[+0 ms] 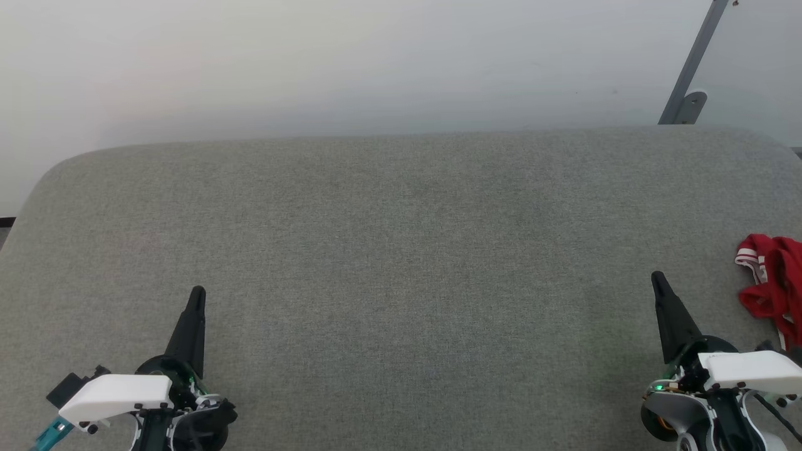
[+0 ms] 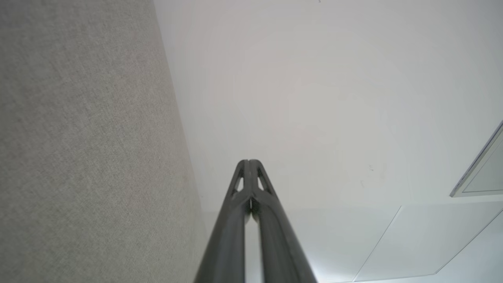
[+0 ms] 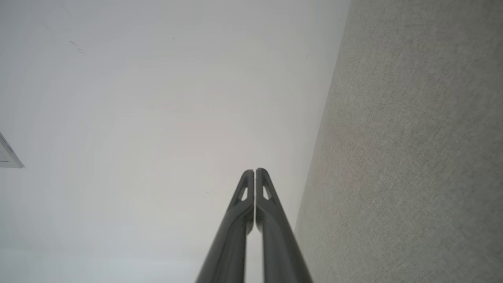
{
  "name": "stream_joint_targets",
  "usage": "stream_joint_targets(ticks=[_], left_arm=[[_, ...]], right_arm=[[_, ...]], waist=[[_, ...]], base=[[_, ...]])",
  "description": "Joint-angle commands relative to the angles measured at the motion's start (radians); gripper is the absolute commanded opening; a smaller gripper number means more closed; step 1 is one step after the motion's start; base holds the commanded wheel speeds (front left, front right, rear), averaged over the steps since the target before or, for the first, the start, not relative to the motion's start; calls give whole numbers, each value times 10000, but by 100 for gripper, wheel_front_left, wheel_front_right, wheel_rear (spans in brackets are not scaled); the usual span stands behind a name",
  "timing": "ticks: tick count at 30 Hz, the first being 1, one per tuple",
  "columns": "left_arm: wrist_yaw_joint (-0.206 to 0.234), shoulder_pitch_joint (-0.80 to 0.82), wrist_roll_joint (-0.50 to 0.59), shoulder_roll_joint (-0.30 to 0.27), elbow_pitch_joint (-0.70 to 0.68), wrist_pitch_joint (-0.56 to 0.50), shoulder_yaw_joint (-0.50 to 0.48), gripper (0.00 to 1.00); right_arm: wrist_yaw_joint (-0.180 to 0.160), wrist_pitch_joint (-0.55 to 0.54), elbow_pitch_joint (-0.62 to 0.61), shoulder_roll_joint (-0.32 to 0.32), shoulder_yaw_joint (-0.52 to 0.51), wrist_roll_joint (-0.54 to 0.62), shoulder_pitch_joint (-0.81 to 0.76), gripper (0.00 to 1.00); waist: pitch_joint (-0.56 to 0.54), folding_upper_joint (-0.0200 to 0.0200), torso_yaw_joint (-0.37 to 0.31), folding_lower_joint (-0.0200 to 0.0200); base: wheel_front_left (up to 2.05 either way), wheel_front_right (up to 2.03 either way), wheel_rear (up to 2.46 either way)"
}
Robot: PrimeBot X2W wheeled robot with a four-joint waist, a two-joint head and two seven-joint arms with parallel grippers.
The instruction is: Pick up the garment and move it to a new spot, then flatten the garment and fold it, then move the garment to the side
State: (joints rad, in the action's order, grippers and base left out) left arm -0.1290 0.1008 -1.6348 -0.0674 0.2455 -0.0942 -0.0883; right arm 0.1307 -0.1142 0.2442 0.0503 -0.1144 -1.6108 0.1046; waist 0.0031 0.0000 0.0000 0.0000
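Head view, lower left of frame: we see the left gripper [image 1: 197, 293] above the grey fabric surface [image 1: 401, 250], dark fingers pointing up the frame and pressed into one spike. We note its jaws clenched with nothing between them. In the left wrist view the two fingers [image 2: 232, 236] meet at the tips; grey fabric fills the left side of that frame and a pale wall [image 2: 334, 98] the right.

Centre of the head view: bare grey fabric, rounded corner at upper left, pale wall behind.

Lower right of the head view: the right gripper [image 1: 658, 277] points up the frame, jaws likewise clenched on nothing. In the right wrist view its fingertips touch, with pale wall at left and grey fabric at right.

Right edge of the head view, at mid-height: the garment [image 1: 774, 275] lies crumpled on the grey fabric, red with a red-and-white striped band at its upper left, partly cut off by the frame edge. It sits near the right gripper, to its right, apart from the fingers.

Upper right corner: a grey metal strut [image 1: 692, 69] slants against the wall.
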Motion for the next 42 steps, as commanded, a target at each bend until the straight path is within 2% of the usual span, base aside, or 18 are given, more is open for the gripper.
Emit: stream_joint_targets(ticks=[1, 42], left_arm=[[-31, 131, 38, -5, -3, -21, -38, 0], [-31, 134, 141, 87, 1, -135, -153, 0]], right_arm=[[0, -14, 31, -17, 11, -36, 85, 0], [0, -11, 29, -18, 10, -39, 69, 0]], waist=[[0, 0, 0, 0], [0, 0, 0, 0]], base=[[0, 0, 0], [0, 0, 0]])
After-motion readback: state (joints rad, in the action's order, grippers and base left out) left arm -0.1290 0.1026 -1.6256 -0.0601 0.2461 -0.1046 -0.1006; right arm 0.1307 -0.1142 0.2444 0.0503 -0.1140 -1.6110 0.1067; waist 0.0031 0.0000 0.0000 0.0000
